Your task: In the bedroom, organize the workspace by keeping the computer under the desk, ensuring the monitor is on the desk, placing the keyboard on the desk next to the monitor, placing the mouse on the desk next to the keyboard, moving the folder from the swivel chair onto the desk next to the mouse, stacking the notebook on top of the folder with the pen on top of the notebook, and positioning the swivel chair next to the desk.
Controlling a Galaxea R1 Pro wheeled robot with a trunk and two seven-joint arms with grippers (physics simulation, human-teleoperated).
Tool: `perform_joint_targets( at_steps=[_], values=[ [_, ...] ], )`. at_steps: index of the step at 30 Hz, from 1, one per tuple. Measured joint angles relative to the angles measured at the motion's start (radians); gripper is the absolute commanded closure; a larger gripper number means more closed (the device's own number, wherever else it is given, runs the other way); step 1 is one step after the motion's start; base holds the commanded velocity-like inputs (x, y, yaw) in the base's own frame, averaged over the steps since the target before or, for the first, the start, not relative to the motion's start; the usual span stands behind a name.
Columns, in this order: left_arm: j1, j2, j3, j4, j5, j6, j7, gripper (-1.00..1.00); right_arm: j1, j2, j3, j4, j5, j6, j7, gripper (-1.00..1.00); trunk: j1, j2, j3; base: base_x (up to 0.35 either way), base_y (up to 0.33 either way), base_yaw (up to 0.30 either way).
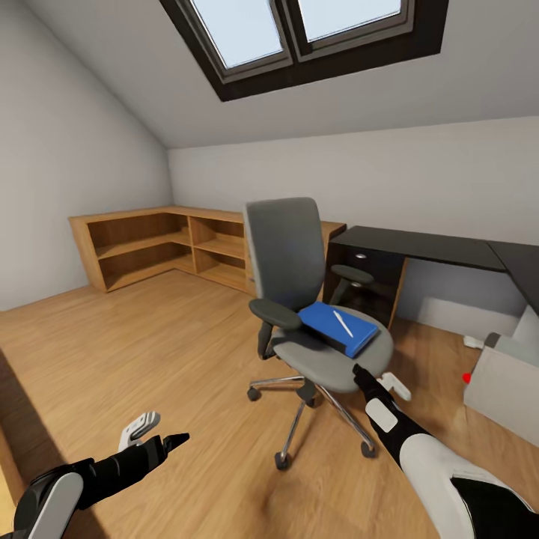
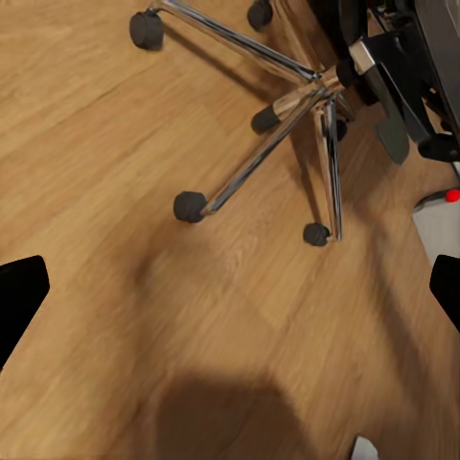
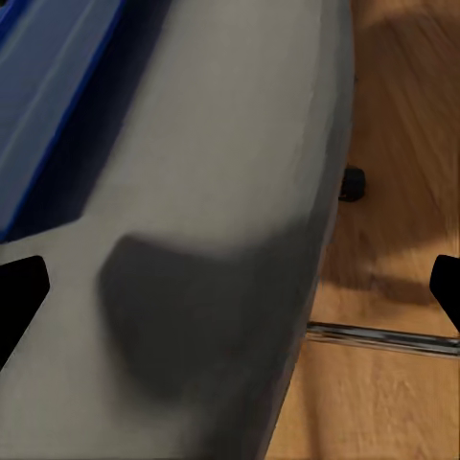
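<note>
Bright, even daylight from the skylight [image 1: 299,37]. Soft shadows fall on the wood floor [image 1: 150,359] under the chair [image 1: 299,299]. Both wrist views are slightly blurred; the head view bends at its edges.

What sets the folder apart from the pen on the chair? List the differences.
The folder is bright blue, the pen white-silver. The folder is a broad flat rectangle, the pen a thin short stick. The folder rests on the chair seat, while the pen lies on top of the folder. Both lie flat.
</note>
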Motion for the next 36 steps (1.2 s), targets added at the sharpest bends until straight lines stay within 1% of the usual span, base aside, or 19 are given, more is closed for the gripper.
perform_joint_targets(
  at_steps=[6, 12, 14, 21, 26, 28, 30, 36],
  values=[
    [0.0, 0.0, -0.005, 0.0, 0.0, 0.0, 0.0, -1.0, 0.0, 0.0, 0.006, -0.004, -0.002, -0.001, 0.001, -1.0, 0.0, 0.0, 0.0, 0.289, 0.0, 0.0],
    [0.0, -0.002, -0.012, 0.0, 0.0, 0.0, 0.0, -1.0, 0.0, 0.0, 0.001, -0.011, -0.002, -0.002, 0.0, -1.0, 0.0, 0.0, 0.0, 0.298, 0.056, 0.0],
    [0.0, -0.002, -0.012, 0.0, 0.0, 0.0, 0.0, -1.0, 0.0, 0.0, -0.007, -0.013, 0.0, -0.003, -0.002, -1.0, 0.0, 0.0, 0.0, 0.298, 0.084, 0.0],
    [0.0, -0.002, -0.012, 0.0, 0.0, 0.0, 0.0, -1.0, 0.0, 0.0, -0.006, -0.012, 0.001, -0.004, -0.002, -1.0, 0.0, 0.0, 0.0, 0.299, 0.095, 0.0],
    [0.0, -0.003, -0.013, 0.001, 0.001, 0.0, 0.0, -1.0, 0.0, 0.0, -0.007, -0.006, 0.0, -0.021, 0.0, -1.0, 0.0, 0.0, 0.0, 0.285, 0.074, 0.0],
    [0.0, -0.002, -0.019, 0.004, 0.001, 0.0, 0.001, -1.0, 0.0, 0.0, -0.009, -0.012, 0.0, -0.006, 0.0, -1.0, 0.0, 0.0, 0.0, 0.079, 0.008, 0.0],
    [0.0, -0.002, -0.026, 0.007, 0.001, 0.0, 0.001, -1.0, 0.0, 0.0, -0.002, -0.011, -0.003, -0.003, 0.002, -1.0, 0.001, 0.0, 0.0, -0.055, -0.019, 0.0],
    [0.0, -0.002, -0.035, 0.009, 0.001, 0.0, 0.001, -1.0, 0.0, 0.0, 0.004, 0.004, -0.005, -0.003, 0.003, -1.0, 0.001, 0.0, 0.0, -0.252, -0.016, 0.0]
  ],
)
